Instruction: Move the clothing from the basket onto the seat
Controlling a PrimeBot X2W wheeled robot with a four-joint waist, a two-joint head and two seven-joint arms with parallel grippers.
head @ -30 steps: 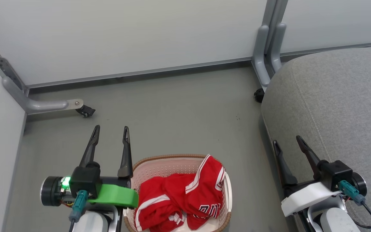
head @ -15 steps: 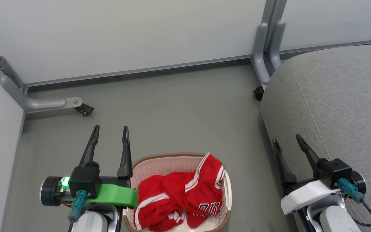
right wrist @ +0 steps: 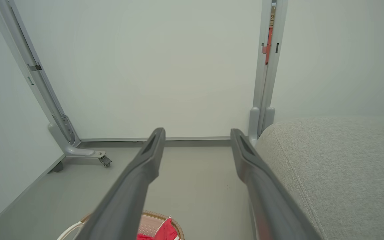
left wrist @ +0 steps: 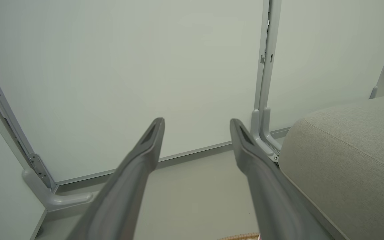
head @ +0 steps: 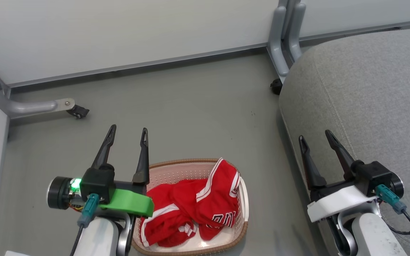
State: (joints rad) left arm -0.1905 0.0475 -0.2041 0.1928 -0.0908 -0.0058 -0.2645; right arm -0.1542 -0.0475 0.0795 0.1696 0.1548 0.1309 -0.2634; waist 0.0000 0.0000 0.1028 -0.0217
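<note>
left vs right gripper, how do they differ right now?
The left gripper has a green mount, the right gripper a white mount. The left gripper is by the cream perforated plastic basket, the right gripper over the edge of the grey fabric seat. Both are open and empty.

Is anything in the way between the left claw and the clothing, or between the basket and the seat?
Nothing visible. The clothing lies uncovered in the basket, the open left claw by its left rim. Only bare floor separates basket from seat; the open right claw hovers at the seat's edge.
</note>
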